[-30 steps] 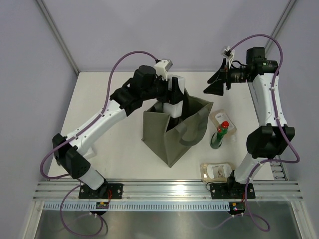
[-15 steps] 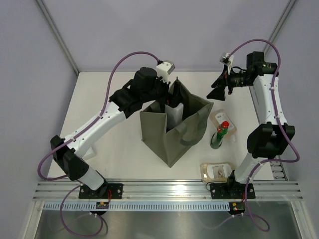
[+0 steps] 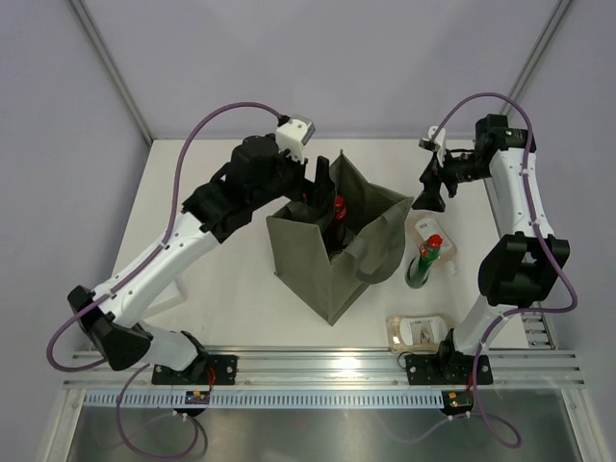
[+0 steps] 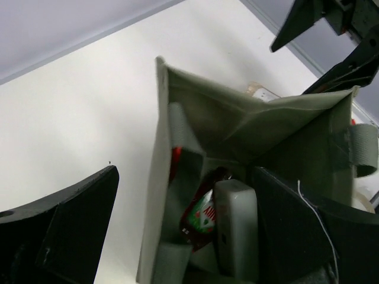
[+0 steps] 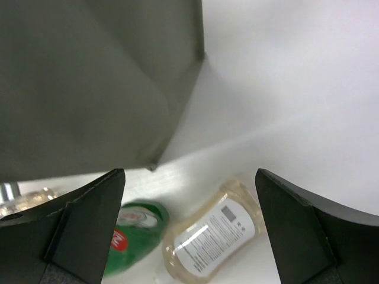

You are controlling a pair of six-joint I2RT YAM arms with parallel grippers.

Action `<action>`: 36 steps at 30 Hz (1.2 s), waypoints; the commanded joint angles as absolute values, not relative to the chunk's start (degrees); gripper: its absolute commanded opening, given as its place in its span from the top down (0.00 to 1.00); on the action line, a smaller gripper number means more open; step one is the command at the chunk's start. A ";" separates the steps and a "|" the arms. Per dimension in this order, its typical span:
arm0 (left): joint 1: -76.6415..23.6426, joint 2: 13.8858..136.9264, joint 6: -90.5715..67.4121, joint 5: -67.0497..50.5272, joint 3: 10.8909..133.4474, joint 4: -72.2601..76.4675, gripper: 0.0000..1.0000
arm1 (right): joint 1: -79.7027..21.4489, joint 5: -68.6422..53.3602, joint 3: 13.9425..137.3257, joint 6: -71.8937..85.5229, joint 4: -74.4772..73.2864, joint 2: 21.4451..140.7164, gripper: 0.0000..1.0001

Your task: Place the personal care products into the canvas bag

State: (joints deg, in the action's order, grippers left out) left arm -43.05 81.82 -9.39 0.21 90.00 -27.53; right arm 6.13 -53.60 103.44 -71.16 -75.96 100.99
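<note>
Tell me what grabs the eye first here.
The boxy olive-grey canvas bag stands open mid-table, with the open left gripper over its mouth and a red bottle beside a pale grey bottle inside. To its right, a dark green red-capped bottle and a clear beige bottle sit below the open right gripper.

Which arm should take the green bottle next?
Right, probably. The right hand is open, empty, and near the green bottle; the left hand sits over the canvas bag, which stands between it and that bottle.
</note>
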 commanded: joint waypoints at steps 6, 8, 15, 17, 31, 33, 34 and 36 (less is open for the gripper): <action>-39.55 62.52 -11.68 13.62 77.80 -24.87 0.01 | 9.85 -44.21 110.31 -65.07 -79.12 106.26 0.00; -38.94 59.34 -12.83 16.33 73.05 -24.52 0.01 | 9.58 -40.62 106.01 -56.28 -75.00 105.56 0.01; -38.67 47.73 -20.82 22.15 59.34 -22.85 0.01 | 2.82 -12.25 97.74 -29.21 -59.34 110.90 0.01; -38.67 45.28 -22.14 22.85 56.79 -23.29 0.01 | 0.80 -5.21 95.89 -27.08 -55.65 112.23 0.00; -38.41 36.21 -29.00 26.54 47.99 -26.28 0.01 | 0.26 3.95 92.11 -27.77 -55.29 121.11 0.01; -38.41 36.47 -29.00 26.46 47.99 -26.02 0.01 | 0.26 5.01 91.76 -27.86 -54.49 121.55 0.01; -38.41 36.74 -28.92 26.28 48.16 -26.02 0.01 | 0.26 4.75 91.76 -27.86 -54.41 121.20 0.00; -38.41 37.18 -28.57 26.19 48.43 -26.10 0.01 | 0.26 2.12 92.63 -29.34 -54.75 119.71 0.00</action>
State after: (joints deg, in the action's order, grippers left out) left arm -38.65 36.80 -27.53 24.25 48.40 -28.71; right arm 0.03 0.43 93.93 -27.24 -55.86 120.05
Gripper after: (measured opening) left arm 0.984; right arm 0.997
